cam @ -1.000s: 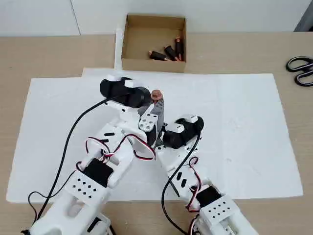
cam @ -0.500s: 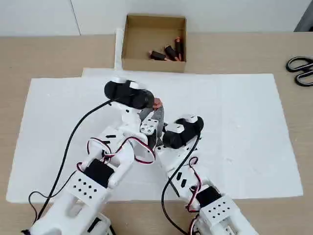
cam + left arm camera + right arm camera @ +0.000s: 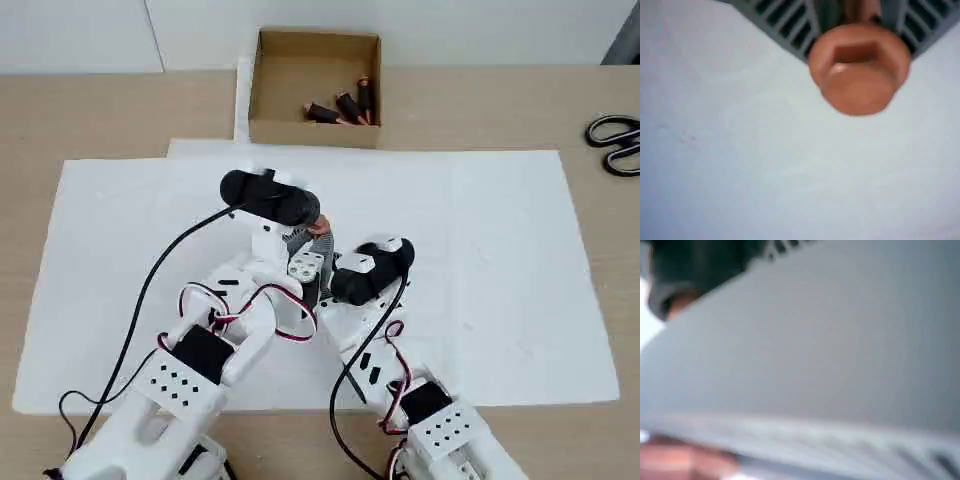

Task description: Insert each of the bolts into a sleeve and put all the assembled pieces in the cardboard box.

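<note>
left wrist view: copper-coloured bolt (image 3: 858, 75), flanged hex head, seemingly tight in closed grey left gripper (image 3: 858, 37)

arms (image 3: 300, 290) crowd sheet (image 3: 500, 260) centre | sheet flanks passable | cardboard box (image 3: 313, 133) open-topped

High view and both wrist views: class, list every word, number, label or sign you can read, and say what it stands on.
None can be read: the cardboard box, the white sheet, the scissors and the bolt show no legible words, numbers or signs.
</note>
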